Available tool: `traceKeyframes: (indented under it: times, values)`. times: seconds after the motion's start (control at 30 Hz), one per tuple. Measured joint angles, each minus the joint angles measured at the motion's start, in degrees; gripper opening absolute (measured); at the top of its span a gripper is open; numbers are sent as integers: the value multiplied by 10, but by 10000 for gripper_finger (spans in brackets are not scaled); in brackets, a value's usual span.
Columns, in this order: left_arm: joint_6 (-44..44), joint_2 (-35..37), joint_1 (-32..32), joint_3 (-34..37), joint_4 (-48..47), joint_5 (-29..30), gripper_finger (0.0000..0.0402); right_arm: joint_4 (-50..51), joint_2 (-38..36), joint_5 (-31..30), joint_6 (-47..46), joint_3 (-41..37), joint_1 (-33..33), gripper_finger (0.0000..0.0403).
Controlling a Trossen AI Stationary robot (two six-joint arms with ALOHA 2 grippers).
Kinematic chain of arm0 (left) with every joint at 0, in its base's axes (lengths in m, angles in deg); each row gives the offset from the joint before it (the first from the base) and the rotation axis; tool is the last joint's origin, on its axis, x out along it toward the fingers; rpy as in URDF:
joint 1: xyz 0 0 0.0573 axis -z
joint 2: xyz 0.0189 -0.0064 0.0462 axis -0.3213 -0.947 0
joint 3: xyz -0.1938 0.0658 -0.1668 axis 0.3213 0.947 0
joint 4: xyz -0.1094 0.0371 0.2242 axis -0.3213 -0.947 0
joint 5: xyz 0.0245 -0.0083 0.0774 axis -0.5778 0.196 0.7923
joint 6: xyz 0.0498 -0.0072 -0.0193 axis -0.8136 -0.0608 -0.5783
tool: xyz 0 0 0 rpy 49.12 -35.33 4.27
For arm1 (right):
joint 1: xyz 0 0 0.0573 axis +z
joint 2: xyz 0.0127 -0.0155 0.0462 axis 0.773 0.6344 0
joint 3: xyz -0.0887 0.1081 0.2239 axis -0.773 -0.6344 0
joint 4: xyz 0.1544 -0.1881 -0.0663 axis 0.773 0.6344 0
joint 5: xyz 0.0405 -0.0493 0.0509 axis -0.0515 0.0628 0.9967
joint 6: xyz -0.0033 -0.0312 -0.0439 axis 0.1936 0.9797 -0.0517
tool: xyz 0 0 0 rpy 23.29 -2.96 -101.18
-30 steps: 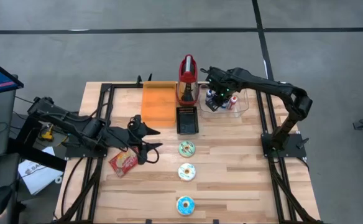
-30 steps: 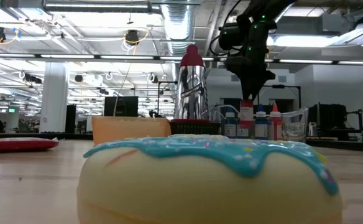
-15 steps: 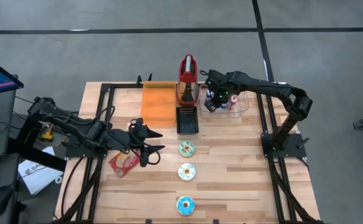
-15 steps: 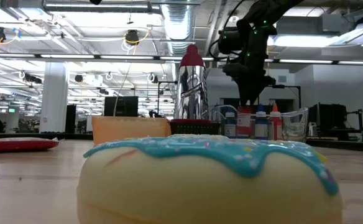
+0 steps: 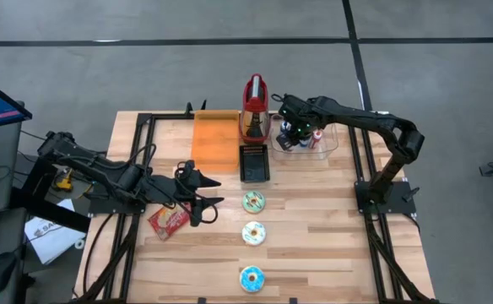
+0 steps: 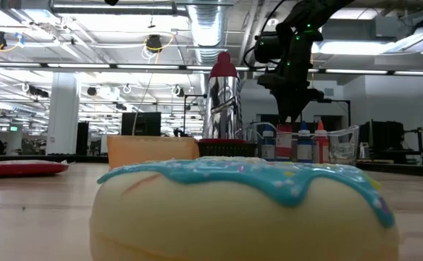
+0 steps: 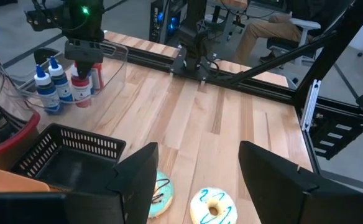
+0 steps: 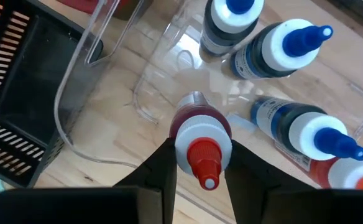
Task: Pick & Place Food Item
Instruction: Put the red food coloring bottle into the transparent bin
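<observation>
The food item, a flat red snack packet (image 5: 167, 221), lies flat on the wooden table at the near left and also shows in the low view (image 6: 19, 168). My left gripper (image 5: 206, 199) stands open just to the packet's right and above it, with nothing between its fingers (image 7: 197, 180). My right gripper (image 5: 290, 133) is at the far side of the table over a clear tray (image 5: 324, 145). It is shut on a small red-capped bottle (image 8: 201, 140). Blue-capped bottles (image 8: 293, 40) stand in the same tray. My right gripper pinches the bottle's white collar (image 8: 200, 130), just below the red cap, between its two fingers (image 8: 164, 167). The fingers come from above and point steeply down. The bottle stays nearly upright with its base down inside the tray (image 8: 194, 99). Whether it stands on the tray floor I cannot tell.
A black mesh basket (image 5: 254, 162), an orange board (image 5: 215, 139) and a red-and-silver appliance (image 5: 256, 105) stand at the far middle. Three iced doughnuts (image 5: 253, 201) (image 5: 253, 233) (image 5: 252, 278) lie in a row down the centre. Bare wood spreads to the right of them.
My right gripper has rolled a little about its own pointing line and sunk slightly, bringing the red-capped bottle lower among the other bottles in the tray. The snack packet has stayed where it was.
</observation>
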Motion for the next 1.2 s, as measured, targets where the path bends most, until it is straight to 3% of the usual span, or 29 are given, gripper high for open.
traceKeyframes:
  times: [0.37, 0.67, 0.83, 1.2]
  values:
    - [-1, 0, 0, 0, 0, 0, 221, -2, 0, 2, -39, 0, 0, 98]
    - [-10, 0, 0, 0, 0, 0, 220, -42, -5, 11, -73, -74, 2, 98]
    - [-11, 0, 0, 0, 1, 0, 220, -47, -5, 10, -76, -76, 3, 98]
    - [-10, 0, 0, 0, 0, 0, 223, -65, -3, 12, -71, -77, 5, 150]
